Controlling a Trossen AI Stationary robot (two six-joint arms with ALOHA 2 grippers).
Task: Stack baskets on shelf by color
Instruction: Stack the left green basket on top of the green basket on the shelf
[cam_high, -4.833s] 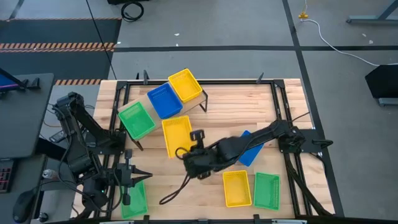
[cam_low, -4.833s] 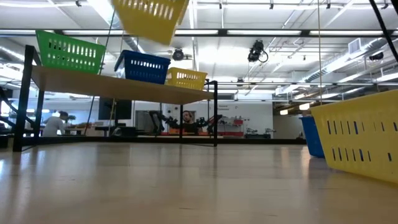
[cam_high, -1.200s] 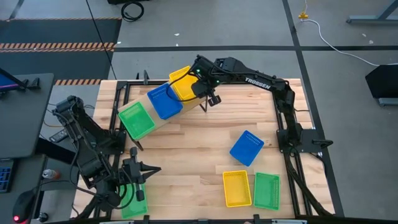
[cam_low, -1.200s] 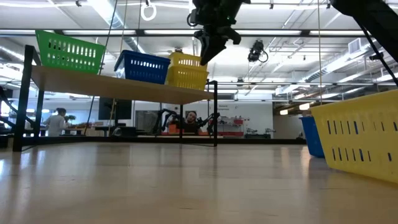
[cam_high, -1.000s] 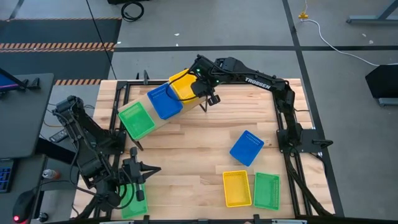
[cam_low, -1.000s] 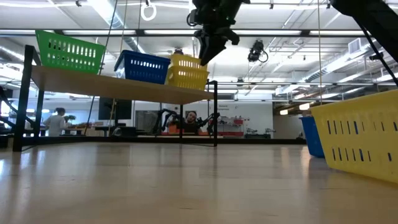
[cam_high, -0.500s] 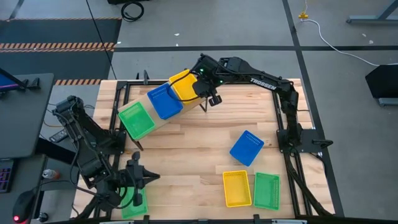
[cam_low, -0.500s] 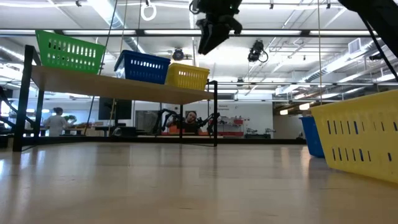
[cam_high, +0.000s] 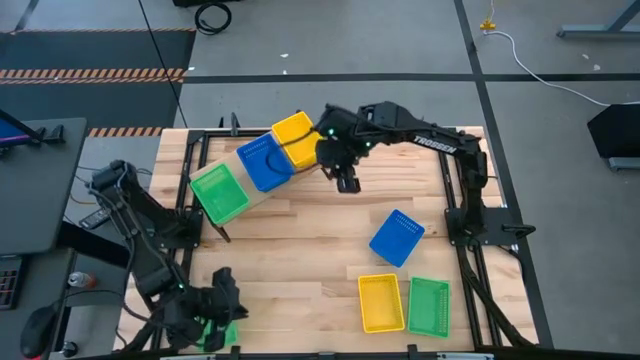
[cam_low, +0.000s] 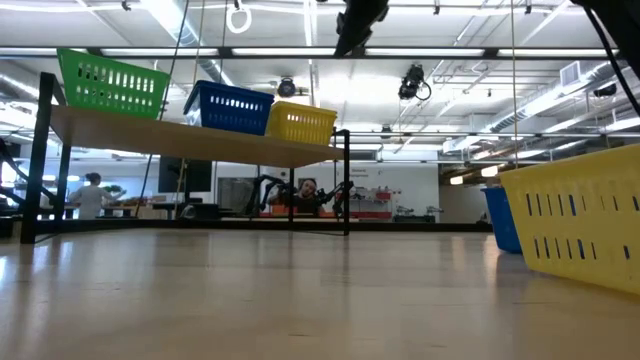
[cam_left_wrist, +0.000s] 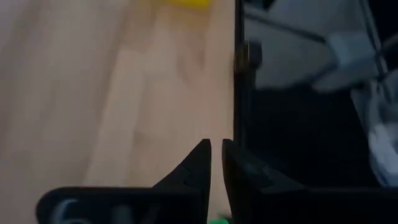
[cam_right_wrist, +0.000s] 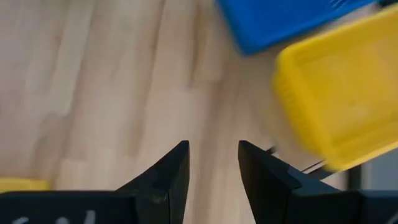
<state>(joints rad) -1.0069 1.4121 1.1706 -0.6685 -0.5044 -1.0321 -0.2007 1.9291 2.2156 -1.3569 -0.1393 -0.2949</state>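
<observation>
Yellow basket (cam_high: 294, 137) sits on the shelf (cam_high: 238, 160) end beside the empty, parted right hand (cam_high: 346, 178), nearer the loose blue basket (cam_high: 397, 236) diagonal on the table (cam_high: 300, 220) than the left hand (cam_high: 222, 300), fingers slightly apart.

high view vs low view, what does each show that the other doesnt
Only the high view shows the left gripper at the table's near left corner, the loose green basket and the whole tabletop. Only the low view shows the room behind, with a person, and the shelf's black legs. Both show the shelf holding green, blue and yellow baskets, with the right gripper raised beside them.
</observation>
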